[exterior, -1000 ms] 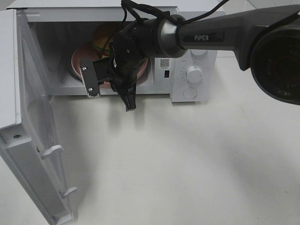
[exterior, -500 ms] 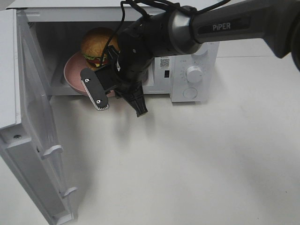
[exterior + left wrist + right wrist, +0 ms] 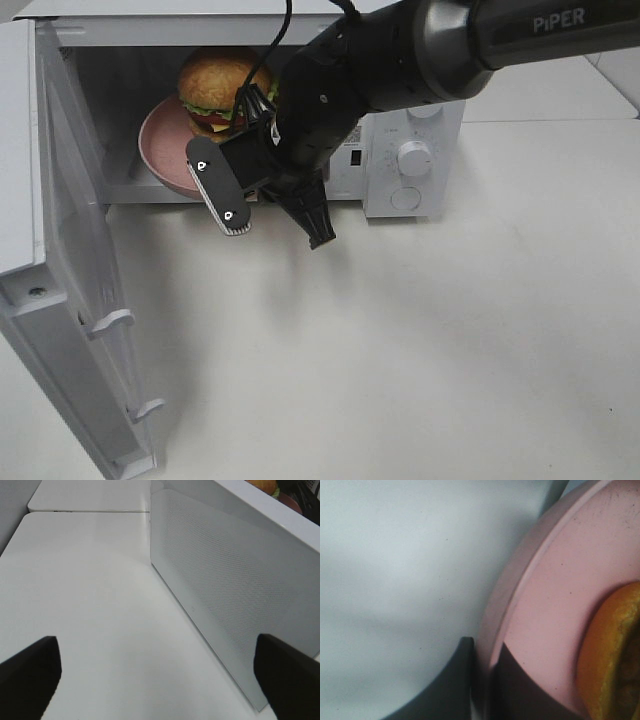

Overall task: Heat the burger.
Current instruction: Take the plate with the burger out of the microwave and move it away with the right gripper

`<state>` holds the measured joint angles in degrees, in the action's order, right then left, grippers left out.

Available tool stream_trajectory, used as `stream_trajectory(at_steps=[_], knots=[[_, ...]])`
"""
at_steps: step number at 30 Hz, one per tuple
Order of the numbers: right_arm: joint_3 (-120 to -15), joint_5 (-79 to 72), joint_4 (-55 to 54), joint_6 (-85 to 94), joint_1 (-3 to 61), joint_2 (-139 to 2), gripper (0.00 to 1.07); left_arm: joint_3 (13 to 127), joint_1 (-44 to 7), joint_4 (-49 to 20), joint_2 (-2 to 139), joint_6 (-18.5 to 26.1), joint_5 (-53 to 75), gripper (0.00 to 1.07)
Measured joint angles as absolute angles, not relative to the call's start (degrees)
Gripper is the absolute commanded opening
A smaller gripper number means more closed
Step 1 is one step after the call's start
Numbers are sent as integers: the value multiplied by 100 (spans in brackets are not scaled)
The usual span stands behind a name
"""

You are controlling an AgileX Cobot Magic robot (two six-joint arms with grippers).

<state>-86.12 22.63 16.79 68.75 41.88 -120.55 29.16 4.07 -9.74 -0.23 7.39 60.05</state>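
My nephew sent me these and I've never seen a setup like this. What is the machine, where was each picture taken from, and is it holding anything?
It is a robot with two arms. The overhead picture shows a white microwave on a white table, with its door swung open. Inside sits a burger on a pink plate. The other two pictures come from cameras on the arms' wrists. The right end effector is pinched shut on the plate's rim. The left end effector is open and holds nothing, and its camera looks along the outside of the open door.
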Motion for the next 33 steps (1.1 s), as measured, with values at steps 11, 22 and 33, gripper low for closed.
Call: stream_trajectory(at_steps=[11, 22, 33], knots=[[-7609, 1908, 1656, 6887, 4194, -11482, 0, 2916, 407, -974, -23, 739, 6005, 102], [-6555, 1478, 1455, 6910, 4217, -10754, 0, 2916, 407, -974, -23, 739, 6005, 102], [-5518, 1272, 1364, 6887, 4223, -9924, 0, 2916, 407, -974, -23, 739, 6005, 102]])
